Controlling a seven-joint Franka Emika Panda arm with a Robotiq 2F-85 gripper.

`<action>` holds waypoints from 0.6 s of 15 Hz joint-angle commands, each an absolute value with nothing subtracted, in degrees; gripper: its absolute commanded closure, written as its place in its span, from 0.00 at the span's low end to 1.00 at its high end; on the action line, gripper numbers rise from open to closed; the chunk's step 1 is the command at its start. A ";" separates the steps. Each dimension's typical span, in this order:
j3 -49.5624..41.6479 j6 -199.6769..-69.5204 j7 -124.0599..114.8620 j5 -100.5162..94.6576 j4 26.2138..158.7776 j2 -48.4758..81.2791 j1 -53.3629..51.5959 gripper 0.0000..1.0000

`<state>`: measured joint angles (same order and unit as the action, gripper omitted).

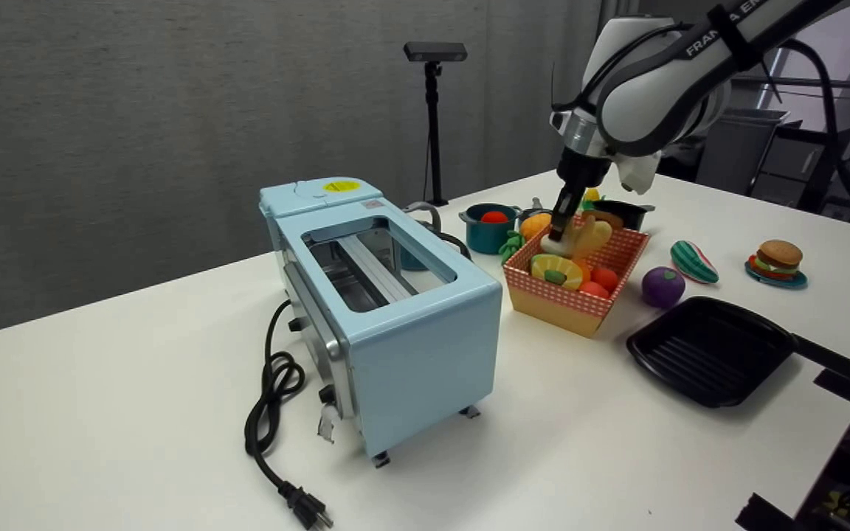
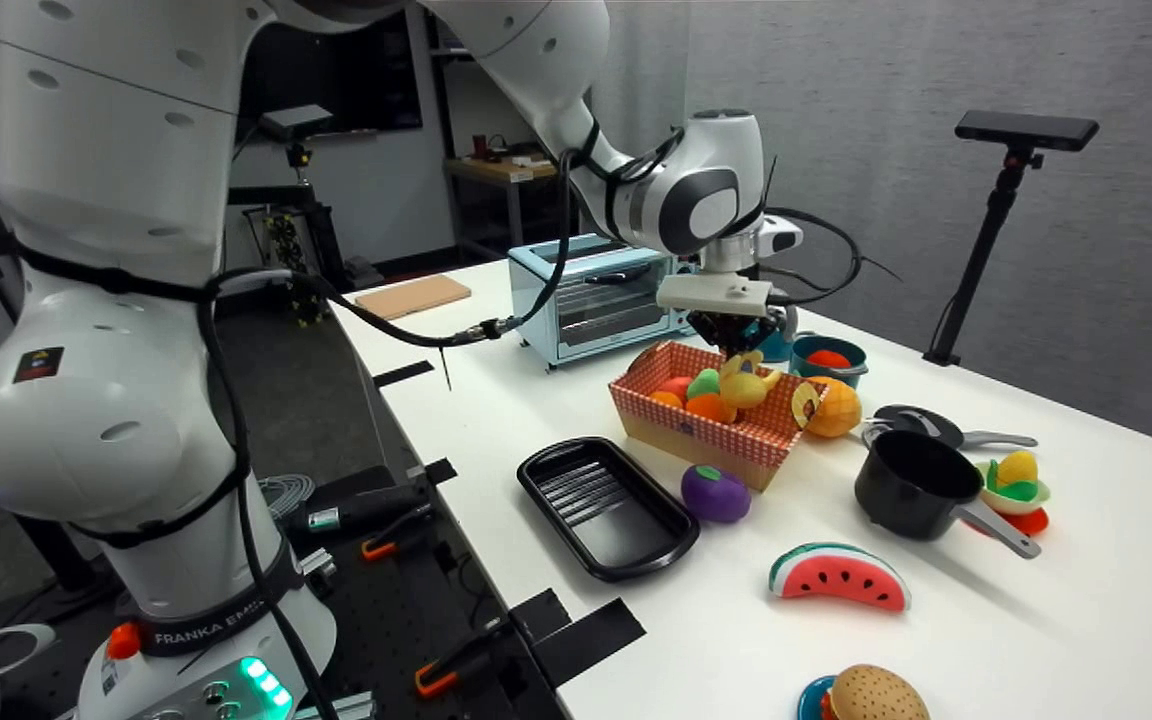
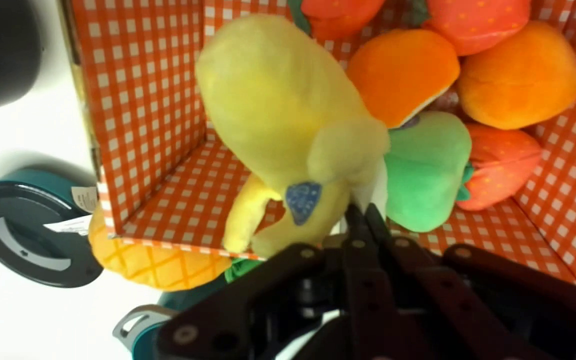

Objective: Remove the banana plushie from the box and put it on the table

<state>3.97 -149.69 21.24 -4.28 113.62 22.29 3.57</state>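
Observation:
The yellow banana plushie [image 3: 278,100], with a blue sticker and peeled flaps, is in the upper part of the orange-red checked box [image 3: 143,85] in the wrist view. My gripper [image 3: 366,210] points down, its fingertips nearly together and pinching a pale flap of the plushie. In an exterior view the plushie [image 2: 744,385] stands above the other toys inside the box [image 2: 696,440], below the gripper [image 2: 731,340]. It also shows in an exterior view [image 1: 592,236], partly blurred, beside the gripper [image 1: 559,228]. The white table [image 1: 137,369] spreads around the box.
Several soft fruits, including a green one [image 3: 425,170], share the box. A light blue toaster [image 1: 425,361], black pan [image 1: 713,350], purple toy [image 1: 662,287], burger toy [image 1: 777,258], watermelon toy [image 2: 841,580], teal pot [image 1: 489,234] and black pot [image 2: 911,490] surround it.

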 commanded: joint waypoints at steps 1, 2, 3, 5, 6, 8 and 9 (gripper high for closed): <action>5.46 -151.16 22.52 -0.93 120.00 15.38 4.86 1.00; 5.53 -150.88 22.72 -0.01 120.81 14.16 4.88 1.00; 5.50 -150.82 22.99 0.99 121.77 12.85 4.92 1.00; 5.30 -150.33 23.60 3.23 123.29 10.44 5.04 1.00; 5.16 -150.16 24.12 4.53 124.10 9.29 5.19 1.00; 4.67 -150.11 25.00 6.64 125.81 7.03 5.39 1.00; 4.36 -150.06 25.51 7.59 126.83 5.86 5.52 1.00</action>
